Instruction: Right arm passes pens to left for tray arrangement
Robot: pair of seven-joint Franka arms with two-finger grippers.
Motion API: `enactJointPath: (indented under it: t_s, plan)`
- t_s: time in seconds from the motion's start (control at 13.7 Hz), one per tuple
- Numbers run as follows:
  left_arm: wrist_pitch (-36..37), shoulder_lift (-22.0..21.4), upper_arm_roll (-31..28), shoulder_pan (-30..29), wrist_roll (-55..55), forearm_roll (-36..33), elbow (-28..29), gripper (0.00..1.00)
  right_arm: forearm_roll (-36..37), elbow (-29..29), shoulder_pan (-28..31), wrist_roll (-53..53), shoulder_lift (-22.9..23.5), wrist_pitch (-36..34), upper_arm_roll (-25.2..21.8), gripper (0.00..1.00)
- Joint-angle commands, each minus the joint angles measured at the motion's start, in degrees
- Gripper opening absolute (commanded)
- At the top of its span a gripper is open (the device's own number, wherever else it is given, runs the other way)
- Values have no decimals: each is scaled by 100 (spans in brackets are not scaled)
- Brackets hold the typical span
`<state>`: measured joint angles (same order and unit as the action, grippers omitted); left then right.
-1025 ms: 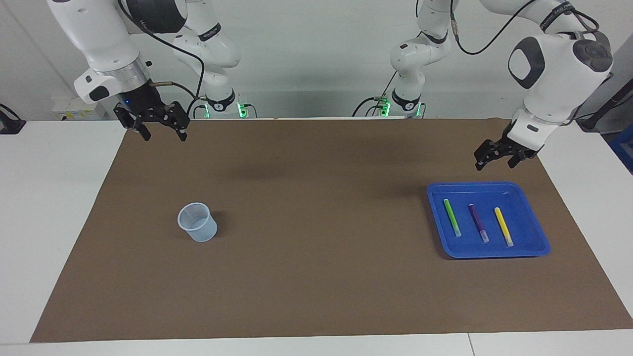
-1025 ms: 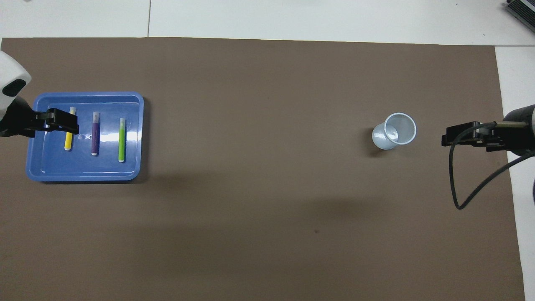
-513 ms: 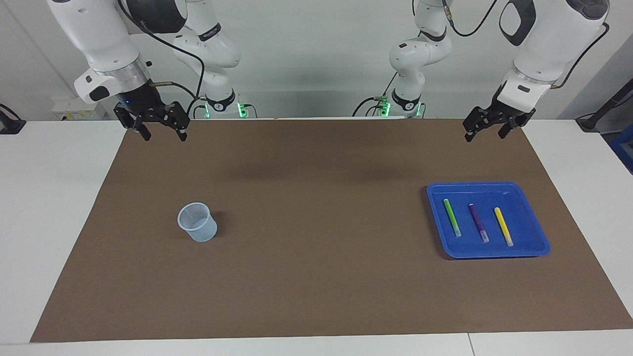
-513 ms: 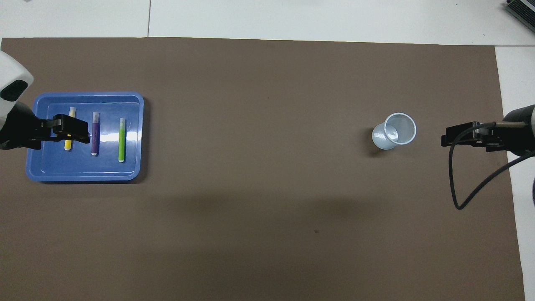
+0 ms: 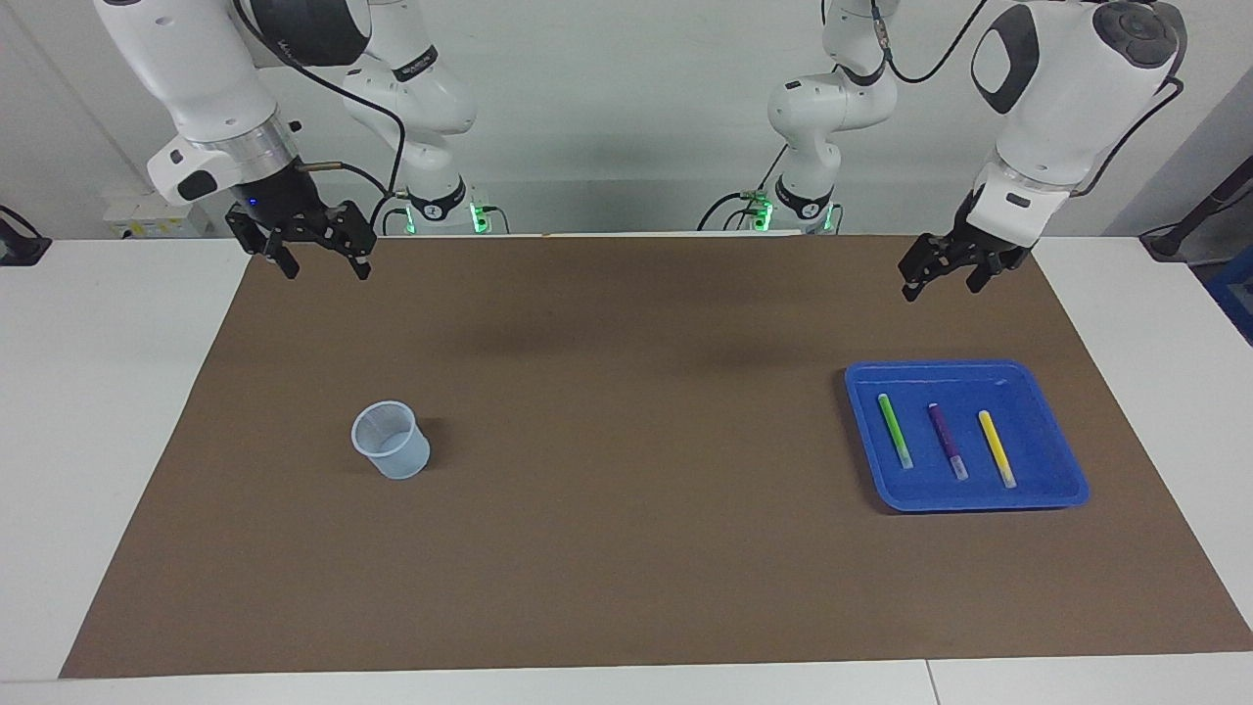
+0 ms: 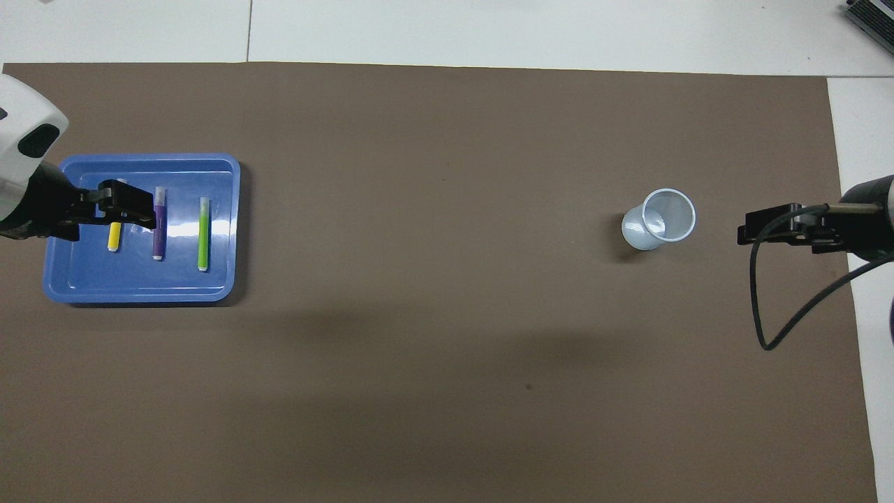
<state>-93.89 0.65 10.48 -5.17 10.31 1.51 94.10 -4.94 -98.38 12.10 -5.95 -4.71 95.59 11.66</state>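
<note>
The 3 pens, green [image 5: 895, 431], purple [image 5: 948, 442] and yellow [image 5: 997, 448], lie side by side in the blue tray [image 5: 1062, 470] at the left arm's end of the tabletop [image 5: 626, 548]. The left tool [image 5: 940, 273] hangs empty above the brown mat, fingers apart. The right tool [image 5: 318, 260] waits, fingers apart, well clear of the pale cup [image 5: 391, 440].

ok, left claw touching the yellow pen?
Apart. Facing view shows the left claw raised above the mat, clear of the yellow pen lying in the tray.

Right-arm-side obstacle: lone cup [image 5: 391, 441]
</note>
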Motion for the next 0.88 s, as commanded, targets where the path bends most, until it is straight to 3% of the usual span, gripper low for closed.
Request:
enactJointPath:
  t_s: [0.0,0.37,0.59,0.81]
  plan:
    - [72,-48,-257,297,-37,-10,-32,100,107,-120,47,156,-136,-14,29,100]
    - [-51,-48,-284,446,-55,-2,-58,100,107,-120,30,156,-136,-5,29,100]
    - [-33,-74,-818,902,-64,7,-58,100,107,-120,30,156,-136,-40,29,100]
    - [-24,-83,-794,834,-73,7,-58,100,116,-120,38,156,-136,-31,29,100]
